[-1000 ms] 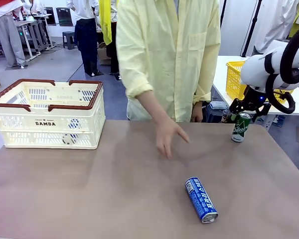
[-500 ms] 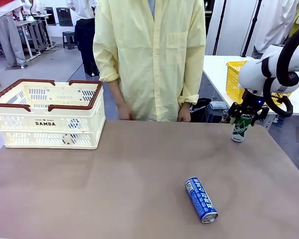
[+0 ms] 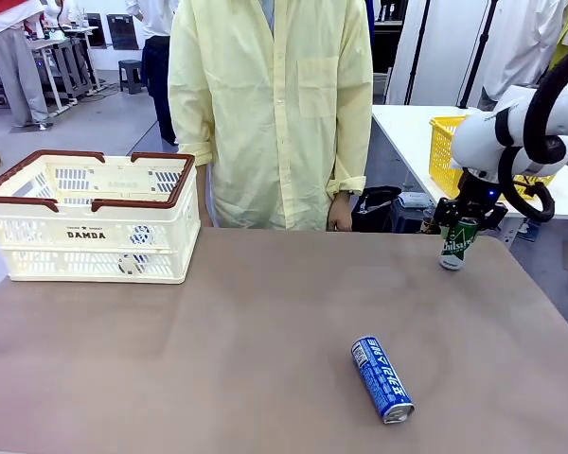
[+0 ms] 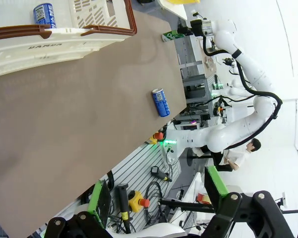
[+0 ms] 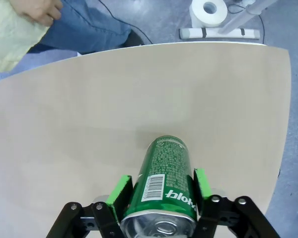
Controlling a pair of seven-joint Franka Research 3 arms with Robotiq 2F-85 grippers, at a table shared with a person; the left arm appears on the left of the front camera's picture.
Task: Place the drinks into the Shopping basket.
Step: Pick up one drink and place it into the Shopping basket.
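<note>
Since a second ago the person (image 3: 275, 113) has drawn the outstretched hand back from over the table (image 3: 218, 322) and now stands upright at its far edge, arms hanging. Meanwhile the right gripper (image 3: 460, 227) has settled over the green can (image 3: 457, 250). In the right wrist view its green pads press against both sides of the can near the top, so the jaws grip it. The can stands upright near the table's far right corner.

The Shopping basket (image 3: 90, 222) sits at the far left, well apart from it, with the person between them behind the table edge. A blue can (image 3: 382, 379) lies on its side nearer the robot, right of centre. A second blue can (image 4: 44, 12) shows inside the basket. The left gripper (image 4: 158, 191) hangs with its jaws spread wide, holding nothing. A yellow mesh basket (image 3: 445, 151) stands on another table behind the right arm.
</note>
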